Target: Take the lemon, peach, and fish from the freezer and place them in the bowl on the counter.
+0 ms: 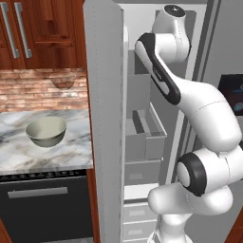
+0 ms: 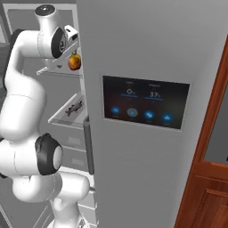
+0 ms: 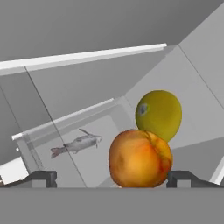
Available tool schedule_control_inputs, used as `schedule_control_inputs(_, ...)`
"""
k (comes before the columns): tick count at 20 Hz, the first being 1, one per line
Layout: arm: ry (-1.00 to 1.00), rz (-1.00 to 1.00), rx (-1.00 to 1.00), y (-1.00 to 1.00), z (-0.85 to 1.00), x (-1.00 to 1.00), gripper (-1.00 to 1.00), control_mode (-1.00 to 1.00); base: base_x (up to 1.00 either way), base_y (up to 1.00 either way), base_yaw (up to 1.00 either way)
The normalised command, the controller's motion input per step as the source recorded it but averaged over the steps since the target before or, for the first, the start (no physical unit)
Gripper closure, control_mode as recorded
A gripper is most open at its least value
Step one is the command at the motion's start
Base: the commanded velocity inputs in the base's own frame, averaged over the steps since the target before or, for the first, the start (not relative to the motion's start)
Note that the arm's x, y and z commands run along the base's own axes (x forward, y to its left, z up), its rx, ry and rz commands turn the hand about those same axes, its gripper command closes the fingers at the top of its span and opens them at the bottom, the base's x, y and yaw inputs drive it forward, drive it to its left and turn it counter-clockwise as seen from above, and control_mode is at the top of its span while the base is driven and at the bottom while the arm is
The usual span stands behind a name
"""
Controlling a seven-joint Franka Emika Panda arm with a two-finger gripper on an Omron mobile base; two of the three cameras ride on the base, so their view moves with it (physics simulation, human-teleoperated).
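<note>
Inside the freezer (image 1: 142, 123), the released end effector (image 3: 111, 178) brackets the peach (image 3: 140, 158). It should probably advance squarely before clamping, sparing the lemon (image 3: 159, 114) seemingly touching behind.

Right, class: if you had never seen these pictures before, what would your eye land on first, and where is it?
In the hand view, the orange-red peach sits between the open gripper's dark finger tips, with the yellow lemon just behind it. Lower in the freezer, the slim grey fish lies on a shelf. In the left base view, the pale bowl stands on the marble counter.
</note>
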Motion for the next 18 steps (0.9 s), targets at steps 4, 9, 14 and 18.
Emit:
schedule_control_inputs(4, 0.02, 0.0, 0.0, 0.0, -0.08, 0.37, -1.0, -1.0, 0.0, 0.0, 0.0)
schedule_control_inputs(9, 0.04, 0.0, 0.0, 0.0, -0.18, 0.34, -1.0, -1.0, 0.0, 0.0, 0.0)
schedule_control_inputs(14, 0.02, 0.0, 0.0, -0.01, -0.11, 0.29, -1.0, -1.0, 0.0, 0.0, 0.0)
schedule_control_inputs(18, 0.0, 0.0, 0.0, -0.05, 0.0, 0.16, -1.0, -1.0, 0.0, 0.0, 0.0)
